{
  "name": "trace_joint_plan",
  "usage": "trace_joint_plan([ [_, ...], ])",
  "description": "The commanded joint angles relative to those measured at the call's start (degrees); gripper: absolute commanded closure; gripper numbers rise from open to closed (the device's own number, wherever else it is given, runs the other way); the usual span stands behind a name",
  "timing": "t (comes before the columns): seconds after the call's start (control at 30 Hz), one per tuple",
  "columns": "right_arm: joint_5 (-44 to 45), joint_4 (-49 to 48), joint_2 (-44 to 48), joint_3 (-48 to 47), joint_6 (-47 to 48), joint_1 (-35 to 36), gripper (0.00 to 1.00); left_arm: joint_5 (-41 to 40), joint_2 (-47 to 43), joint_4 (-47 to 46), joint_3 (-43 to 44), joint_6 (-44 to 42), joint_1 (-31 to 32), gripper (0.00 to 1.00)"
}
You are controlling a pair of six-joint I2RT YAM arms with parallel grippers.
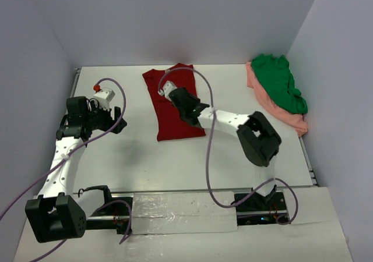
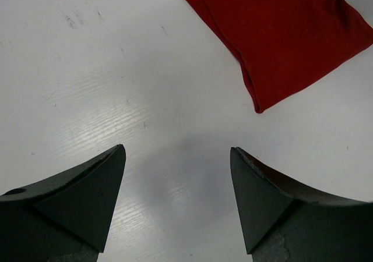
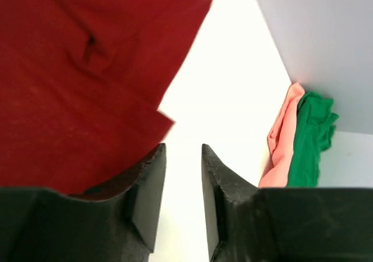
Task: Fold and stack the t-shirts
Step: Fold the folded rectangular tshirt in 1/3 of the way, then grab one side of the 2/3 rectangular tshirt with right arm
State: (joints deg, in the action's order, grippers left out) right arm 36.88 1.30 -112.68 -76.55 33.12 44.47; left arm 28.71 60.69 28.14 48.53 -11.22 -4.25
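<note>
Right tool [image 3: 183,150], parted, hangs above the red t-shirt [image 3: 76,93] near its edge.

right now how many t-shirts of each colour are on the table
dark red t-shirt: 1
green t-shirt: 1
salmon pink t-shirt: 1
total: 3

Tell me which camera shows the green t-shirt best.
Top external: the whole green t-shirt shows, crumpled atop the salmon pink t-shirt. The right wrist view catches only a small, distant part; the left wrist view shows none of it.
</note>
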Motion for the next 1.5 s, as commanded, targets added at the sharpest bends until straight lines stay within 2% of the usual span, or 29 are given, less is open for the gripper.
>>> trace_joint_plan([
  [0.0, -5.7, 5.1, 10.7, -1.7, -7.3, -0.3, 0.61, 2.1, -1.2, -0.2, -0.3, -0.6, -0.4, 0.18],
  [0.1, -17.3, 12.6, 16.3, -0.3, -9.8, -0.3, 0.56, 2.1, -1.3, -0.2, -0.3, -0.6, -0.5, 0.18],
  [0.23, -24.3, 19.7, 17.9, 0.9, -10.4, 1.2, 0.54, 1.9, -1.5, -0.1, -0.1, -0.6, -0.5, 0.18],
  [0.6, -20.4, 12.3, 18.0, 17.1, -2.2, 6.4, 0.50, 1.8, -2.1, 0.0, 0.0, -0.5, -0.5, 0.18],
  [0.87, -12.5, 0.4, 17.1, 26.1, 3.7, 12.5, 0.47, 1.6, -2.1, -0.1, -0.1, -0.5, -0.5, 0.18],
  [1.2, -8.9, -8.1, 12.9, 28.2, 6.5, 17.3, 0.47, 1.5, -2.0, -0.3, -0.3, -0.7, -0.5, 0.18],
  [1.47, -3.0, -16.4, 6.2, 28.1, 10.6, 17.8, 0.48, 1.3, -2.3, -0.3, -0.4, -0.7, -0.5, 0.18],
])
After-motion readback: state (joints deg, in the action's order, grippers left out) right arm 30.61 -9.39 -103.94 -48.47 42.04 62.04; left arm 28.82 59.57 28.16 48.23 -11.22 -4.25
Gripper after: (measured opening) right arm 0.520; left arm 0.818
